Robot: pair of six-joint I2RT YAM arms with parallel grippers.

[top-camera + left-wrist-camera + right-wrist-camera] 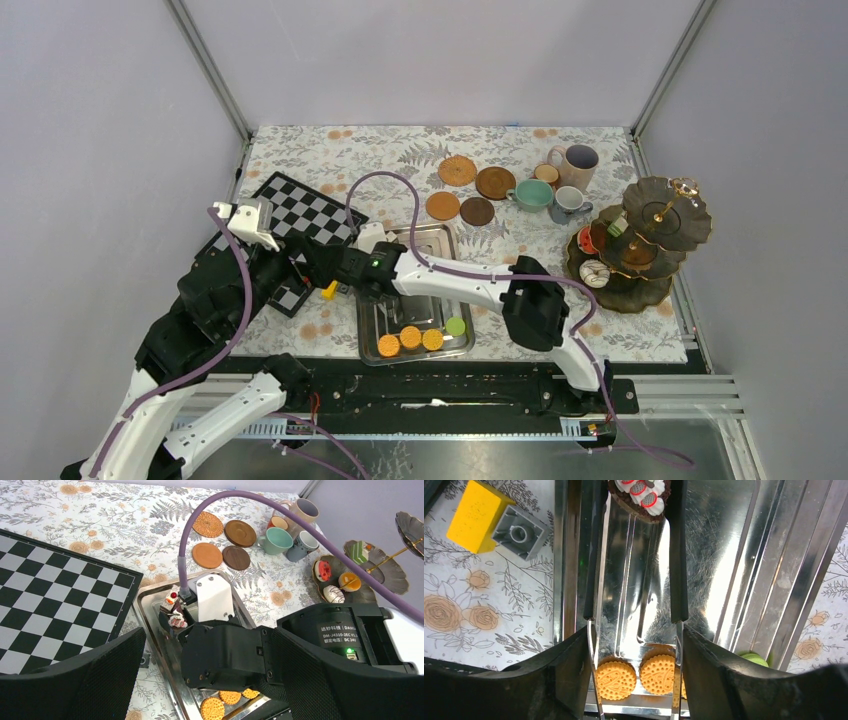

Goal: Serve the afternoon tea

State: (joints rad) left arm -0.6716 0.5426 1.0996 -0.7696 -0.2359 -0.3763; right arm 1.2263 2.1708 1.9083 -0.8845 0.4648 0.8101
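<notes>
The right gripper (638, 515) stood over the far left part of the steel tray (432, 250). Its fingers were spread, one on each side of a chocolate cake slice (639, 492) lying there, but I cannot tell if they already pressed on it. Three orange biscuits (410, 338) lay in a row at the near edge of the tray, with a small green round piece (455, 325) beside them. A yellow block (476, 515) and a grey block (519, 532) lay on the cloth just outside the tray's left rim. The left gripper (206, 635), left of the tray above the chessboard (310, 210), was wide open and held nothing. Four round coasters (495, 182) lay beyond the tray's far edge, the four mugs (533, 193) further right of them, and the three-tier stand (645, 240), carrying some pastries, well apart to the tray's right.
</notes>
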